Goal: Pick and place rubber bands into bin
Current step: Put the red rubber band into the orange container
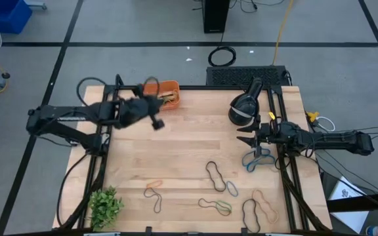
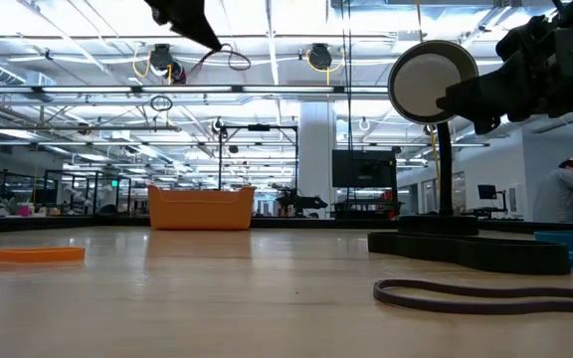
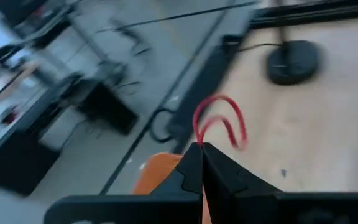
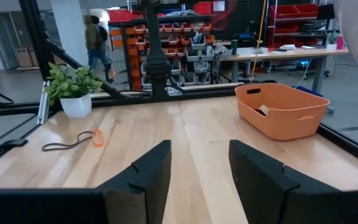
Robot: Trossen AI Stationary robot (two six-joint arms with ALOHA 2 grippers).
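Observation:
My left gripper (image 1: pixel 144 92) is raised above the table's far left, shut on an orange-red rubber band (image 3: pixel 219 118) that loops out past its tips. The orange bin (image 1: pixel 168 96) stands on the table at the far edge, just below and beside the gripper, with a few bands inside. My right gripper (image 4: pixel 197 168) stays open near the table's right edge, pointing left, with nothing between its fingers. Loose rubber bands lie flat on the near half: a black one (image 1: pixel 215 177), a green one (image 1: pixel 215 206), a tan one (image 1: pixel 266 203) and a blue one (image 1: pixel 254 160). My left gripper pinches one end of the orange-red band's loop (image 3: pixel 197 134) between its two fingertips. The fingers slant slightly down, coming from the table's left. The rest of the loop (image 2: pixel 235 58) curls out ahead of the tips, lifted clear and high above the bin.
A black stand with a round head (image 1: pixel 243 108) rises at the far right, its flat base (image 2: pixel 466 244) on the table. A small potted plant (image 1: pixel 105 206) sits at the near left corner. People stand in the room beyond (image 4: pixel 95 37). Bare wood lies between the bin and the loose bands.

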